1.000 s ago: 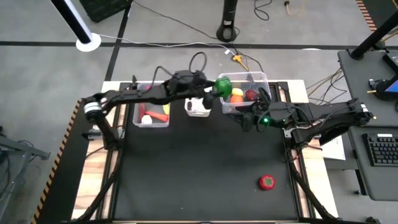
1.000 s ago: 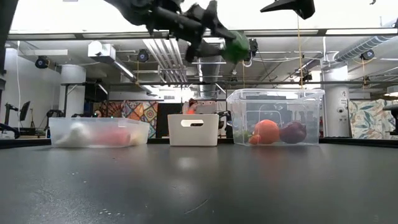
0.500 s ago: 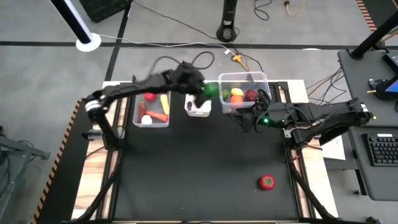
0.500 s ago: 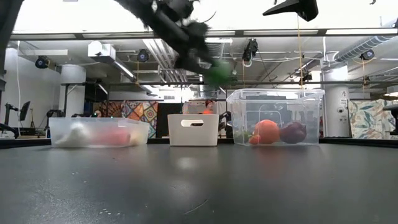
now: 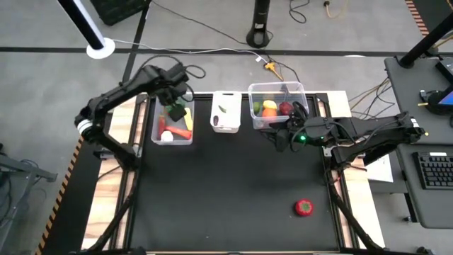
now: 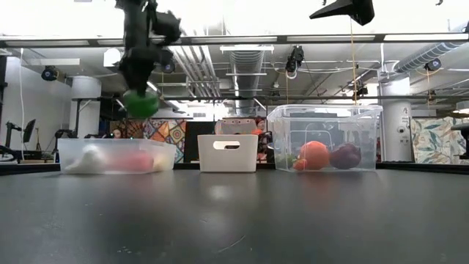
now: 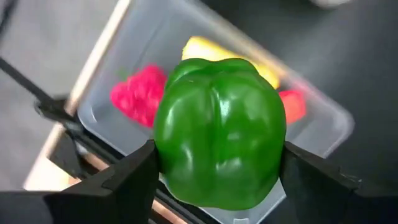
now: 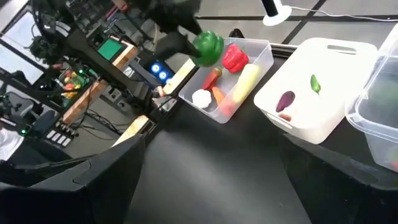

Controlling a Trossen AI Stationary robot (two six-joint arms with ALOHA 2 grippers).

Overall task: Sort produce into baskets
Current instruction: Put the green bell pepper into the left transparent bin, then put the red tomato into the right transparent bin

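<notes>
My left gripper (image 5: pixel 175 108) is shut on a green pepper (image 7: pixel 219 130) and holds it above the left clear tub (image 5: pixel 155 132). That tub holds a red pepper (image 8: pixel 235 57), a carrot (image 5: pixel 181 132), a white garlic (image 5: pixel 167 137) and a yellow piece (image 8: pixel 245 82). The pepper also shows in the low view (image 6: pixel 140 103). The small white tub (image 5: pixel 216 122) holds a purple piece (image 8: pixel 285 101) and a green chili (image 8: pixel 315 83). The right clear tub (image 5: pixel 301 92) holds an orange (image 6: pixel 315 154) and other fruit. My right gripper (image 5: pixel 278 137) is open and empty, next to that tub's near side. My left gripper pinches the green pepper between its two fingers, one on each of two opposite sides (image 7: pixel 163 163). The fingers (image 7: pixel 127 177) come from above, pointing down. The pepper hangs clear, above the left clear tub's inside.
A red toy fruit (image 5: pixel 304 207) lies on the black table toward the near right. Bare tabletop (image 5: pixel 226 191) stretches in front of the three tubs. Cables and a stand's foot lie on the floor beyond the far edge.
My left gripper has carried the green pepper from above the right clear tub toward the table's left edge, past the white tub, to above the left clear tub, and has come lower. It stays shut on the pepper.
</notes>
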